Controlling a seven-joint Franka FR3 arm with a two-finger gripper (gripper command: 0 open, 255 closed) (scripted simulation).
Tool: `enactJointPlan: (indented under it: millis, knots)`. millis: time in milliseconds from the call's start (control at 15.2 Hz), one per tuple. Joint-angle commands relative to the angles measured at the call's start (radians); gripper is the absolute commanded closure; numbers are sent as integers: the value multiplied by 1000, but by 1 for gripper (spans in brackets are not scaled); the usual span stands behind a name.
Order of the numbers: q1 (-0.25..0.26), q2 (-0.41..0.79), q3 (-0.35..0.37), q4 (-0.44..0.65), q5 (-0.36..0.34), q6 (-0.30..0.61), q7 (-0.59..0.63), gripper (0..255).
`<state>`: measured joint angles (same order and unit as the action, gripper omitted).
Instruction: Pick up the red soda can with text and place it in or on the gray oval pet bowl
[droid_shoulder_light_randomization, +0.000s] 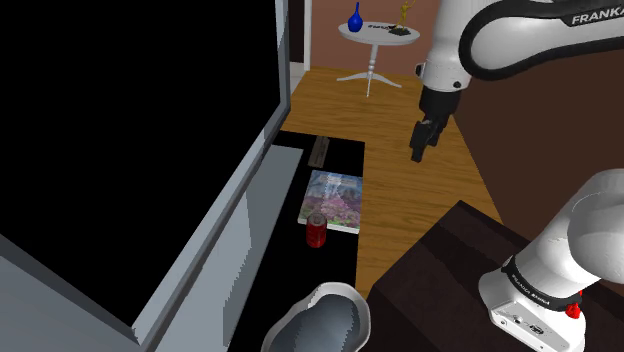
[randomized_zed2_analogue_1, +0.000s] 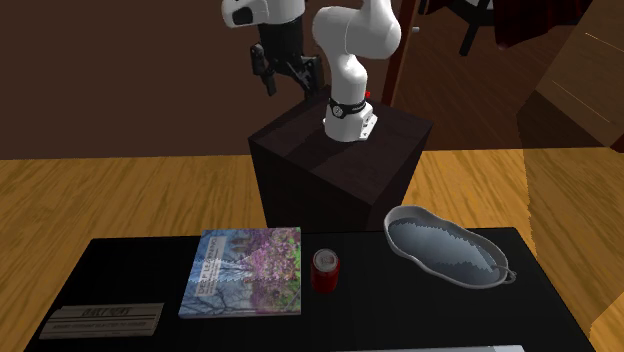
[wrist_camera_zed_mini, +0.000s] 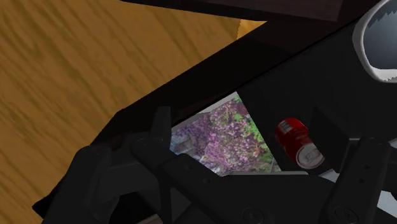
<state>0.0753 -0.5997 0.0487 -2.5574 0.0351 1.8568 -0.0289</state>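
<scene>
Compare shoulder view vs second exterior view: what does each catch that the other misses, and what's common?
Shoulder view adds the round white side table with a blue vase, and a big grey panel beside the black table. Second exterior view adds the stand's front side and the bowl's whole oval rim; the shoulder view cuts the bowl off. Both share the red can, the book, the black table, the bowl and the raised gripper.

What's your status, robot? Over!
Gripper high, jaws open, empty. Red can upright on table. Book one side, bowl the other.
</scene>
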Motion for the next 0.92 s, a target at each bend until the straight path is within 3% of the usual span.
enactJointPlan:
  millis: [0,462,858]
  knots:
    - [19,61,28,-14,18,85,25,0]
    - [59,290,103,5,41,325,89,0]
    - [83,514,160,76,12,502,162,0]
